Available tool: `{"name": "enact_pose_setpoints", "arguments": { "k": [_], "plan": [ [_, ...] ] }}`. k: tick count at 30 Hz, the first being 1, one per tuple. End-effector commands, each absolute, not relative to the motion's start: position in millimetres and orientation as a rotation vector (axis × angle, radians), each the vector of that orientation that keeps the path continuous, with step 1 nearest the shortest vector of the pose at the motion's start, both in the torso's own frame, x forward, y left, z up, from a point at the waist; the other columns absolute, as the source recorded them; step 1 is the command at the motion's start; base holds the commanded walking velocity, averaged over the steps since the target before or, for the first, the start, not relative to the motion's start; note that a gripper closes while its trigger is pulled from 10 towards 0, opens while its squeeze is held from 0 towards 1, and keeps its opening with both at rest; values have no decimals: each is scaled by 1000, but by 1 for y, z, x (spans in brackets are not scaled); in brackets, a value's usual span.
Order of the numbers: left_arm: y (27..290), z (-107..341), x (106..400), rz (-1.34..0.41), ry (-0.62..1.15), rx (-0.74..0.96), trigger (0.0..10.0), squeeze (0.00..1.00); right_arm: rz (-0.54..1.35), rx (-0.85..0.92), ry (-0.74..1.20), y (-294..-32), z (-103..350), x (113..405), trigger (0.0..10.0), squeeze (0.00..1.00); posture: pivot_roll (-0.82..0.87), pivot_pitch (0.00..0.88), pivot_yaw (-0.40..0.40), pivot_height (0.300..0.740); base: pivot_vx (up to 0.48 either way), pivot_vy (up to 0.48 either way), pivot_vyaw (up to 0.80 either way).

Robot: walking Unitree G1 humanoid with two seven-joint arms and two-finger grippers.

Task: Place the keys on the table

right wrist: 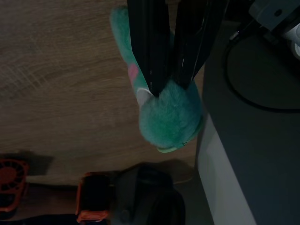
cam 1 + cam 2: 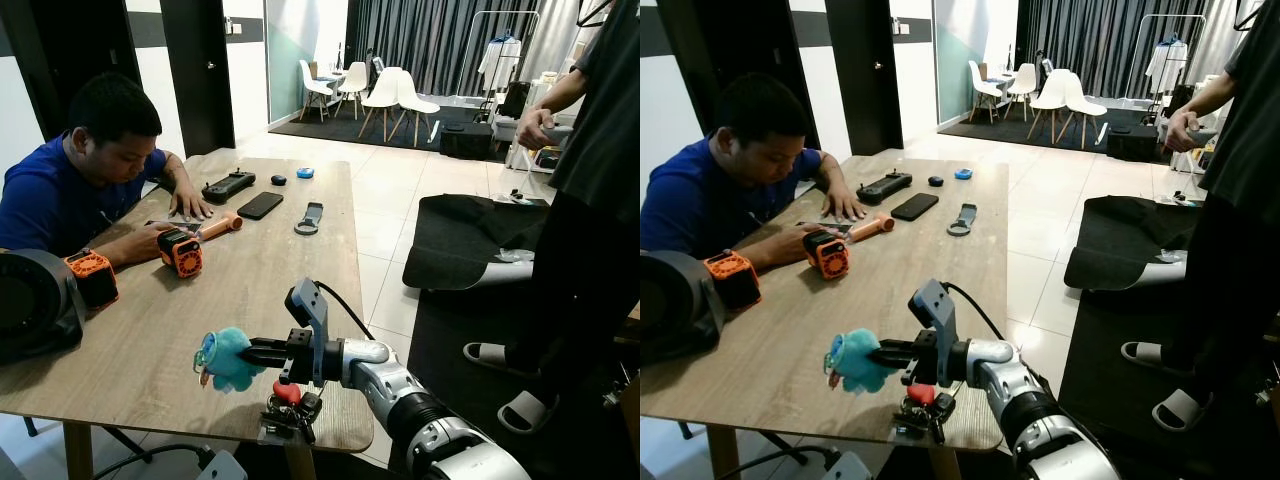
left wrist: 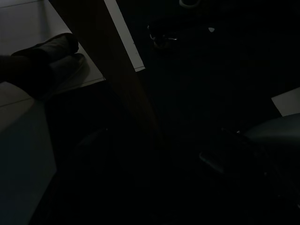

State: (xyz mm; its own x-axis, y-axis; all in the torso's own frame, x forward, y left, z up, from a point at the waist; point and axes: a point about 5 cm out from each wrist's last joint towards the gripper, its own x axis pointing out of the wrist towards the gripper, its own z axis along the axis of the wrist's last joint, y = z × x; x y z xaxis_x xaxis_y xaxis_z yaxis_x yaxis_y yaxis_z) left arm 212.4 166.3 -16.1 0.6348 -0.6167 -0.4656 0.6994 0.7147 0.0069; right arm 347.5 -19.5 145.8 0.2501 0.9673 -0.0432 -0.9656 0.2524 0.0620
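Right gripper (image 2: 262, 354) clamped on the teal plush charm (image 2: 226, 359), keys (image 2: 290, 408) lying on the table just below the wrist, near the edge.

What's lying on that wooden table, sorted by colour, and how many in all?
Black: 4, game controller, phone, small round puck, large round device
Orange: 3, two orange-and-black boxy devices, orange handle
Blue: 1, small disc
Grey: 1, strap with ring
Red and black: 1, bunch of keys
Total: 10
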Motion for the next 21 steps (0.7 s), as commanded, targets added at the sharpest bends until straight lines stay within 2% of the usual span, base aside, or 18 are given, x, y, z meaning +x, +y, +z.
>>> {"name": "enact_pose_setpoints", "arguments": {
  "k": [1, 8, 9, 11, 12, 15, 16, 17, 21],
  "plan": [
    [169, -16, 211, -751, 458, 195, 10000, 0, 1307, 21, 92, -22, 140, 347, 10000, 0, 39, 35, -32, 740, 0, 0, 0],
    [169, -15, 211, -763, 460, 205, 10000, 0, 1293, 35, 96, -27, 140, 348, 10000, 0, 38, 34, -25, 740, 0, 0, 0],
    [169, -15, 212, -763, 459, 206, 10000, 0, 1294, 38, 97, -27, 140, 348, 10000, 357, 39, 34, -25, 740, 0, 0, 0],
    [169, -15, 212, -763, 459, 207, 10000, 0, 1295, 39, 98, -27, 140, 348, 10000, 357, 39, 34, -25, 740, 0, 0, 0],
    [170, -15, 212, -762, 459, 208, 10000, 0, 1291, 41, 97, -27, 140, 349, 10000, 820, 40, 37, -25, 740, 0, 0, 0],
    [170, -15, 212, -758, 461, 210, 10000, 0, 1252, 18, 66, -28, 143, 351, 10000, 820, 40, 37, -25, 740, 0, 0, 0],
    [171, -15, 213, -750, 469, 219, 10000, 0, 1221, 28, 47, -28, 146, 353, 10000, 584, 40, 37, -24, 740, 0, 0, 0],
    [172, -16, 213, -744, 477, 231, 10000, 0, 1174, 53, 13, -30, 152, 358, 10000, 0, 40, 36, -22, 740, 0, 0, 0],
    [172, -16, 213, -744, 477, 231, 10000, 0, 1152, 58, -8, -32, 156, 360, 10000, 0, 40, 37, -21, 740, 0, 0, 0]
  ]
}}
